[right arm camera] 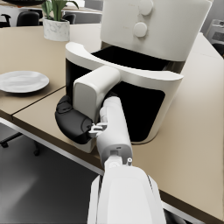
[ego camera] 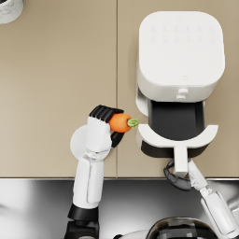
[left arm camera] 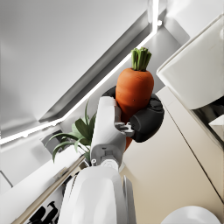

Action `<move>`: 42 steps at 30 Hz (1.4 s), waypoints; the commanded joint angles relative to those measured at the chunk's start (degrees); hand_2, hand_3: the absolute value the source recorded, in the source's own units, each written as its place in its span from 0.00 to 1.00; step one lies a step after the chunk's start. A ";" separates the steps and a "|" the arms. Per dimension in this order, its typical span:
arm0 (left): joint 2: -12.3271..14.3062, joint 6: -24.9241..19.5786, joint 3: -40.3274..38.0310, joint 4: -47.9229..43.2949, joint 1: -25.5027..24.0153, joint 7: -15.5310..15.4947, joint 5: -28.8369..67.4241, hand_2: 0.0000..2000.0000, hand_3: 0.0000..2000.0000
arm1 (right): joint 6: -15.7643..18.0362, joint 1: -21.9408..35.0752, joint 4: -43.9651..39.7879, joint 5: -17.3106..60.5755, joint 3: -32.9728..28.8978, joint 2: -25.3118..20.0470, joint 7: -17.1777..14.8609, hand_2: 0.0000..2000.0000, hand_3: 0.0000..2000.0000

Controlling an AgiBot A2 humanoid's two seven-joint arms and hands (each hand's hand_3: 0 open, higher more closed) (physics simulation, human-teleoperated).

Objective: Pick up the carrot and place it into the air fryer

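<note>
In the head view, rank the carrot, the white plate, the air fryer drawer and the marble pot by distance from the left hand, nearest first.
1. Carrot: held in the left hand, on its fryer side.
2. White plate: directly beneath the hand, partly hidden.
3. Air fryer drawer: pulled open, to the hand's right.
4. Marble pot: far top-left corner of the table.

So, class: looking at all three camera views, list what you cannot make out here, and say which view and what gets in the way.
- The plate, head view: mostly covered by the left hand.
- Air fryer drawer floor, right wrist view: hidden behind the drawer's front.
- Carrot tip, left wrist view: hidden behind the fingers holding it.
- Drawer handle, right wrist view: its far side is hidden by the right hand gripping it.
- Corner pot, head view: cut off by the edge.
</note>
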 commanded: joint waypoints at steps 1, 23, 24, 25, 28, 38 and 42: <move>3.69 0.02 6.66 2.48 5.99 0.00 0.00 1.00 1.00 | -0.12 -4.02 13.42 0.00 3.45 4.91 0.13 1.00 1.00; 6.70 0.00 32.88 20.13 14.43 -0.05 0.07 0.00 0.02 | -2.11 -7.62 10.30 -0.08 3.33 9.85 0.28 1.00 1.00; 4.94 0.72 32.28 17.59 12.37 -0.17 0.08 0.00 0.00 | -2.03 -7.64 10.33 -0.08 3.34 9.86 0.27 1.00 1.00; 3.17 2.37 30.80 14.18 10.23 -0.25 0.11 0.00 0.00 | -2.03 -7.78 10.45 -0.08 3.37 9.92 0.34 1.00 1.00; -5.11 6.36 22.96 -0.60 1.87 -0.62 0.16 0.00 0.00 | -0.40 -8.10 10.48 -0.11 3.24 10.23 0.62 1.00 1.00; -20.54 2.21 0.89 -17.67 -20.83 -0.35 0.04 0.00 0.00 | 6.32 7.52 -0.72 0.02 -4.01 -10.50 0.17 1.00 1.00; -20.07 1.29 -4.78 -17.07 -22.26 -0.19 0.04 0.00 0.00 | 8.56 11.59 -6.73 0.11 -4.37 -13.02 -0.02 1.00 1.00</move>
